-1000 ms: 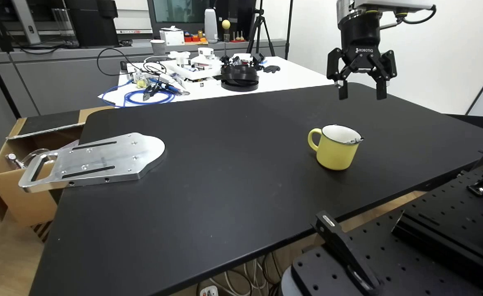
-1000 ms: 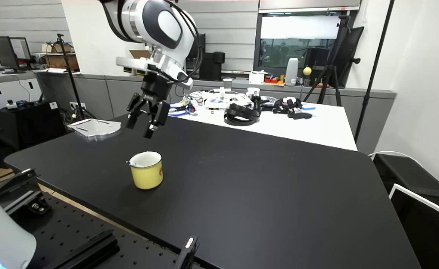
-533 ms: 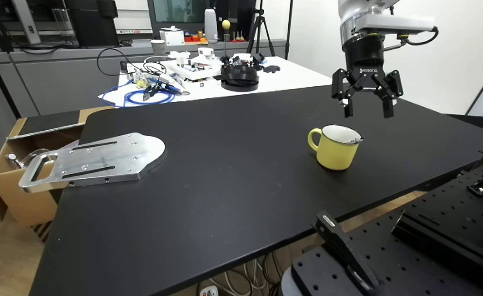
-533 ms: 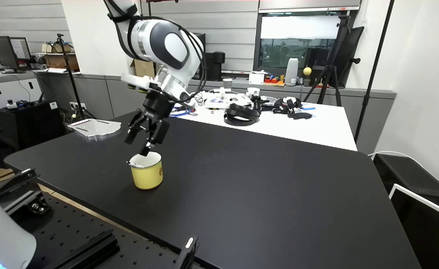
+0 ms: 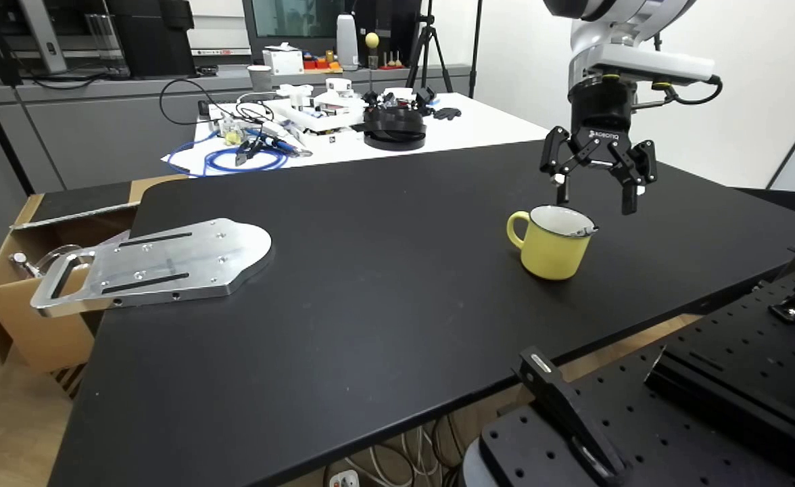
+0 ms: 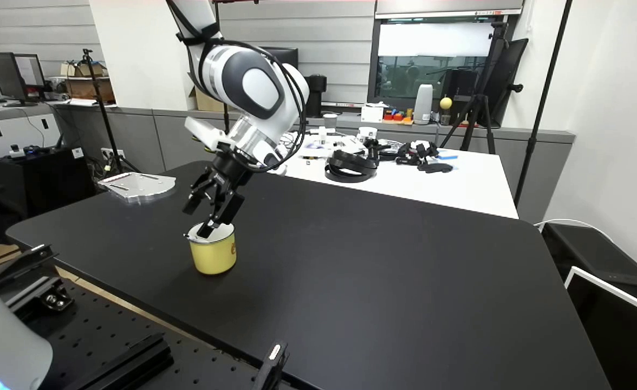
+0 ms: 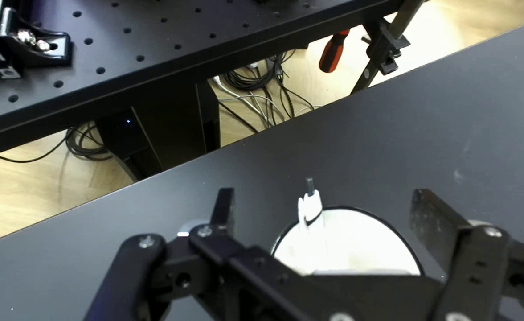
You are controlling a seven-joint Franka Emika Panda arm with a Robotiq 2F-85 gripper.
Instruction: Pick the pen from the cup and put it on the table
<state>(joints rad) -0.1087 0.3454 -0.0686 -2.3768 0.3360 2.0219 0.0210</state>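
In the wrist view the body of my claw [image 7: 326, 203] covers the lower half of the cup [image 5: 551, 256], from about three o'clock of its mouth round to nine, and glare washes out the pale inside. The pen [image 7: 314, 206] leans out over the rim there at eleven o'clock; its lower end melts into the white, so I cannot say how deep it sits. In both exterior views it is only a scrap at the rim.

In an exterior view the cup's handle [image 5: 518, 231] sits at ten o'clock. In an exterior view one fingertip [image 6: 206, 229] hides part of the mouth; I cannot tell whether it touches. The top edge crops my arm [image 6: 251, 81] in both exterior views.

My fingers stand wide apart, at ten and two o'clock of the cup in the wrist view. Since half a second ago I have come down, toward six o'clock in both exterior views, and that fingertip covers more of the mouth. The cup has kept its place, upright on the table [image 5: 343, 338].
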